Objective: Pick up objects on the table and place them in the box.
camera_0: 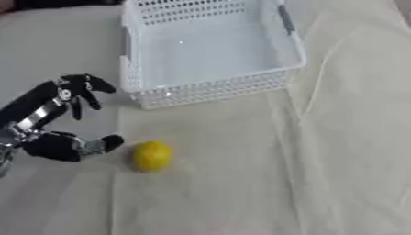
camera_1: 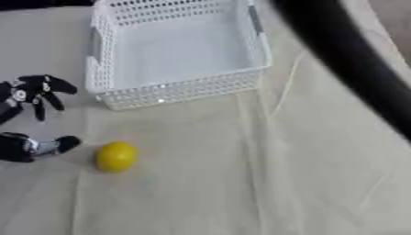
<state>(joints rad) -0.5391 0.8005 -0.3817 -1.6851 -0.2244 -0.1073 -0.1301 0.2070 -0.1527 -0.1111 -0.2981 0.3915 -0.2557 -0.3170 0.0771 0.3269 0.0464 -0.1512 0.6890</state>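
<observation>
Left eye view: yellow lemon lies on the cloth just right of the left hand, untouched, fingers spread apart. Its long axis runs left-right. White basket sits beyond.

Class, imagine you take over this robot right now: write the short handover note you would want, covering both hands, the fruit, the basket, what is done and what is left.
Left hand: open, low at the table's left side, thumb pointing at the yellow fruit, a small gap between them; holding nothing.
Right hand: not seen; only a dark blurred arm crosses the right eye view's upper right.
Yellow fruit: on the cloth, in front of the basket's near left corner.
White basket: at the far side, nothing visible inside.
Done: nothing placed yet.
Left: grasp the fruit, lift it over the near wall, release it in the basket.
</observation>
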